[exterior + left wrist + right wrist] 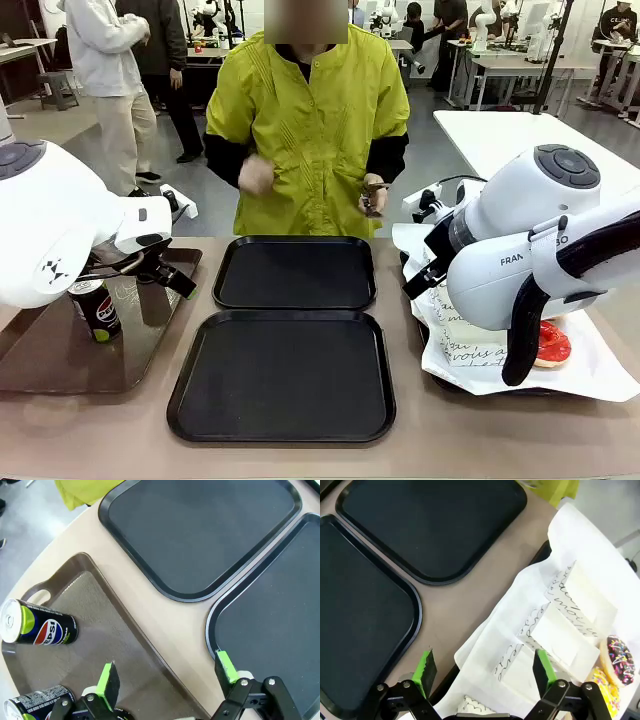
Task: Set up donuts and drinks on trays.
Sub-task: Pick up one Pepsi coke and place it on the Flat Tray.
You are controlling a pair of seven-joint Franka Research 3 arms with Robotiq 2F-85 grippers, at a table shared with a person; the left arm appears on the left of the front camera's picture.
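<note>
Left wrist view showed the drinks: one can (42, 627) on the brown tray (105, 625) near its handle end, and a second can (37, 702) at the picture's bottom corner, just beside one green pad (107, 680). Both lay to the picture's left of the left gripper (167, 677), whose jaws stood spread wide and held nothing. The gap between them hung over the brown tray's rim and the bare table (165, 625), not over either can. In the front view a can (95, 310) stood upright on that tray, so its long axis ran straight up and a grasp would have had to close across its sides. The left arm was clearly the nearer one to the drinks.

The donuts sat on the other side. In the right wrist view a chocolate donut (620, 660) and a yellow donut (604, 686) lay at the picture's right edge on the white paper (580, 545), past a row of lettered paper holders (555, 630). The right gripper (485, 672) was also spread and empty, above the paper's near edge, with the donuts off to its right. A red donut (548, 345) showed in the front view beside the right arm.

Between the two arms the two black trays (285, 375) lay one behind the other with nothing on them. The person (310, 120) stood at the far side, hands at waist height, well apart from everything on the table.
</note>
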